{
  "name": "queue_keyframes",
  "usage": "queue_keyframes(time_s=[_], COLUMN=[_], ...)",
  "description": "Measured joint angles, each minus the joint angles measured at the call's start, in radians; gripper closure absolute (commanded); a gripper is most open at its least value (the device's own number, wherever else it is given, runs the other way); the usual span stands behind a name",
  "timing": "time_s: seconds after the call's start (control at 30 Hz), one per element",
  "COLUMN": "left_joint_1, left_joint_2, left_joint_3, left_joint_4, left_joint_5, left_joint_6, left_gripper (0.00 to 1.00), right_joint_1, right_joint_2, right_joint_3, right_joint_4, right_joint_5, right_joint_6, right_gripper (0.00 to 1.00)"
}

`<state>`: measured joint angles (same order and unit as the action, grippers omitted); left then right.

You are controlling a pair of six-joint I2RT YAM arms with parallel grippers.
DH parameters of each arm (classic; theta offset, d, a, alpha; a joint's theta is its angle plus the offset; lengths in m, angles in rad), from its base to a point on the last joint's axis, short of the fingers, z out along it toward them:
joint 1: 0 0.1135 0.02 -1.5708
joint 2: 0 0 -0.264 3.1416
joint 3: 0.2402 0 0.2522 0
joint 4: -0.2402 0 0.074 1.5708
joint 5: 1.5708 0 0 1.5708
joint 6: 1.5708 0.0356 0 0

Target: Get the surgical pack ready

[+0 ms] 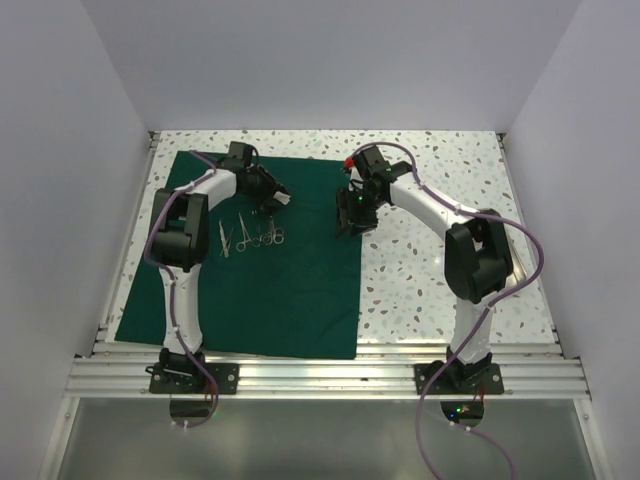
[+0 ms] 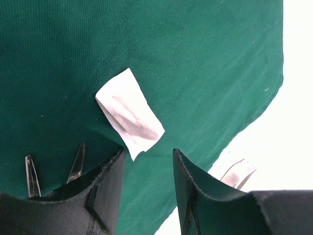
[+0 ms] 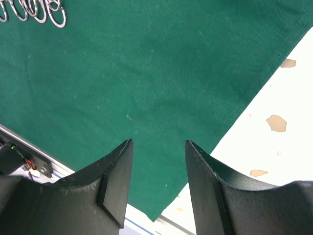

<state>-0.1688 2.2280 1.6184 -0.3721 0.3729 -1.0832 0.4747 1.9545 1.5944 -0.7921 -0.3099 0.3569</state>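
1. Overview from above: the surgical pack (image 1: 270,290), a dark green cloth, lies spread flat over the left and middle of the speckled desk (image 1: 440,160). Steel instruments (image 1: 250,237) lie on its upper half. The left gripper (image 1: 272,203) hangs over the cloth's upper part, and the right gripper (image 1: 348,222) is at its right edge.
2. Left wrist: the left gripper is open and empty. A white gauze square (image 2: 129,112) lies on the cloth mid-frame, just beyond the fingertips.
3. Right wrist: the right gripper is open, holding nothing, above the cloth near its edge. Ring handles (image 3: 34,12) show at upper left.
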Motion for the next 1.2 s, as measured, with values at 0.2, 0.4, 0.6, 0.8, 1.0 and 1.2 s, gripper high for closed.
queue_keyframes(time_s=[0.2, 0.4, 0.6, 0.8, 1.0, 1.2], left_joint_1=[0.0, 0.0, 0.0, 0.0, 0.0, 0.0], left_joint_2=[0.002, 0.002, 0.002, 0.002, 0.002, 0.002], left_joint_3=[0.0, 0.0, -0.006, -0.009, -0.009, -0.009], left_joint_4=[0.006, 0.001, -0.003, -0.003, -0.003, -0.011], left_joint_5=[0.001, -0.012, -0.019, -0.019, -0.021, -0.029], left_joint_6=[0.001, 0.026, 0.062, 0.076, 0.079, 0.093], left_gripper=[0.54, 0.62, 0.79, 0.79, 0.92, 1.0], right_joint_1=[-0.006, -0.01, -0.01, -0.01, -0.01, -0.01], right_joint_2=[0.0, 0.0, 0.0, 0.0, 0.0, 0.0], right_joint_3=[-0.007, -0.008, -0.008, -0.008, -0.008, -0.008], right_joint_4=[0.002, 0.003, 0.004, 0.007, 0.007, 0.007], right_joint_5=[0.0, -0.006, -0.027, -0.037, -0.045, -0.047], right_joint_6=[0.0, 0.0, 0.001, 0.001, 0.001, 0.001], right_gripper=[0.5, 0.5, 0.5, 0.5, 0.5, 0.5])
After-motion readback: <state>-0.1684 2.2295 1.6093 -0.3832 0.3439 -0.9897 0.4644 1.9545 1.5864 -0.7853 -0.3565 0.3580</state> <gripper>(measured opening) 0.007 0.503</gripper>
